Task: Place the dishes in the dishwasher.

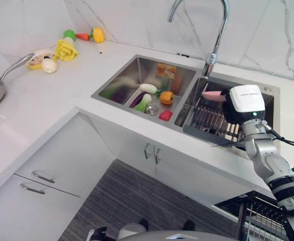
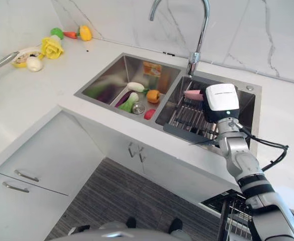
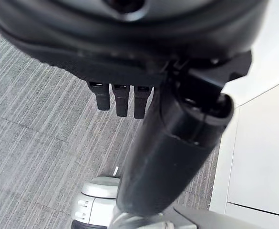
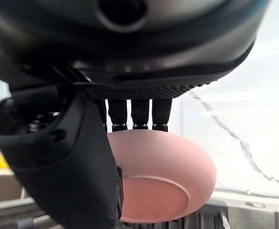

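Right hand (image 4: 58,167) pinching smooth pink bowl (image 4: 163,181) above ridged drainer rack (image 1: 207,120), steel sink (image 1: 121,80) at nine o'clock holding toy vegetables (image 1: 154,95), left hand (image 3: 177,143) loosely straight.

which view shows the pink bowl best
The right wrist view: the pink bowl sits close up, underside and base ring plain, pinched between the right robot hand's thumb and fingers. Both eye views show just a pink sliver beside the hand's white back, above the rack in the sink's right basin.

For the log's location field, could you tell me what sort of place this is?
Most likely a kitchen: a double sink with a tall faucet in a white counter, cabinet drawers below; the right hand holds a pink bowl.
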Available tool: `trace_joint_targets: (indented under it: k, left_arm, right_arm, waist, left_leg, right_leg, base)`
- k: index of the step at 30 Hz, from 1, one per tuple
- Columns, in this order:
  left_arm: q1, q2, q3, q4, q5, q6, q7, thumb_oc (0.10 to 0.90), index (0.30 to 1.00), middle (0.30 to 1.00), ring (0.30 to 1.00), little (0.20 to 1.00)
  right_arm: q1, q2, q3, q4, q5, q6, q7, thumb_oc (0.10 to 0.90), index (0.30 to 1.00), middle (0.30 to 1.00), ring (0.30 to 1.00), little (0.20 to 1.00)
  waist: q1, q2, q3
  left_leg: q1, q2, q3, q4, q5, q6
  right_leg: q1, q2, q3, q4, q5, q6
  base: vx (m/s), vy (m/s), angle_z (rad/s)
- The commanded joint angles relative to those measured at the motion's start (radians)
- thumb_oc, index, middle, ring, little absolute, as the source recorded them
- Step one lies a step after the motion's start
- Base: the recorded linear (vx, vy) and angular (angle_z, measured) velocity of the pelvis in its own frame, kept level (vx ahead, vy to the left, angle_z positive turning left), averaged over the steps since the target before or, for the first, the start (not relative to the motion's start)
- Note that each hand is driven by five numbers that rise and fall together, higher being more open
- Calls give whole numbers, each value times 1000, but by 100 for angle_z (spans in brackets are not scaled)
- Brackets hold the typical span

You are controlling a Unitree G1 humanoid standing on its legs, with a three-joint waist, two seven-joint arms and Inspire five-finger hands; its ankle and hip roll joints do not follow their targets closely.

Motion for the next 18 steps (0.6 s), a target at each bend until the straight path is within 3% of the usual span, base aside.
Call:
trace_joint_targets:
  k: [1, 5, 7, 12, 13, 14, 15, 16, 17, 18]
  left_arm:
    - [-59, 34, -69, 46, 44, -18, 34, 800, 900, 900, 900, 900]
    - [-59, 31, -88, 37, 92, -6, 27, 800, 900, 900, 900, 900]
    - [-59, 34, -105, 33, 140, -3, 18, 800, 900, 900, 900, 900]
    - [-67, 40, -112, 21, 186, -2, 2, 800, 900, 900, 900, 900]
    - [-71, 43, -100, 18, 186, -2, -3, 800, 900, 900, 900, 900]
    - [-71, 43, -100, 19, 186, -2, -3, 800, 900, 900, 900, 900]
    - [-72, 42, -91, 17, 190, -3, -4, 800, 900, 900, 900, 900]
    - [-73, 42, -92, 17, 190, -3, -4, 800, 900, 900, 900, 900]
    - [-73, 44, -84, 10, 189, -11, -6, 800, 900, 900, 900, 900]
    - [-72, 44, -83, 10, 189, -11, -6, 800, 900, 900, 900, 900]
  right_arm:
    - [-76, -30, -116, -206, 67, -47, -142, 400, 300, 300, 300, 300]
    - [1, 8, -230, -392, 182, -118, -146, 400, 300, 300, 300, 300]
    - [50, 13, -288, -497, 220, -158, -141, 400, 300, 300, 300, 300]
    - [143, -29, -398, -611, 240, -181, -122, 400, 300, 300, 300, 300]
    - [198, -35, -457, -663, 246, -189, -112, 400, 300, 300, 300, 300]
    - [202, -33, -460, -669, 247, -188, -109, 400, 300, 300, 300, 300]
    - [243, -41, -501, -690, 252, -192, -100, 400, 300, 300, 300, 300]
    - [245, -41, -503, -693, 252, -192, -99, 400, 300, 300, 300, 300]
    - [270, -35, -524, -714, 263, -201, -92, 400, 300, 300, 300, 300]
    - [271, -34, -524, -716, 264, -201, -91, 400, 300, 300, 300, 300]
  waist:
    - [1, -83, -43]
    - [-42, -83, -41]
    - [-86, -86, -40]
    - [-148, -89, -37]
    - [-182, -88, -32]
    - [-176, -88, -33]
    - [-216, -88, -25]
    - [-211, -87, -25]
    - [-248, -83, -20]
    - [-243, -83, -21]
  left_leg:
    - [-76, 4, 71, -9, 90, -66]
    - [-66, 6, 99, -7, 79, -55]
    - [-54, 9, 138, -7, 68, -44]
    - [-34, 13, 204, -9, 49, -31]
    - [-25, 15, 241, -9, 39, -25]
    - [-24, 16, 246, -9, 38, -24]
    - [-7, 18, 295, -9, 18, -19]
    - [-9, 18, 299, -11, 24, -18]
    - [-2, 19, 352, -12, 18, -13]
    - [-2, 20, 358, -12, 16, -12]
  right_leg:
    - [128, -34, 58, 16, -185, 54]
    - [115, -31, 95, 16, -184, 53]
    - [97, -31, 142, 16, -174, 57]
    - [62, -28, 218, 16, -156, 66]
    - [40, -25, 266, 16, -144, 72]
    - [38, -25, 271, 16, -143, 72]
    - [16, -21, 325, 16, -132, 82]
    - [11, -21, 329, 16, -125, 82]
    - [-16, -18, 379, 16, -108, 90]
    - [-19, -17, 385, 16, -107, 91]
  base:
    - [0, 0, 0]
    - [10, 17, -11]
    - [12, 37, -37]
    - [14, 41, -59]
    - [5, 66, -70]
    - [9, 104, -97]
    - [-5, 60, -86]
    - [-18, 125, -127]
    - [-30, 71, -132]
    - [-9, 108, -145]
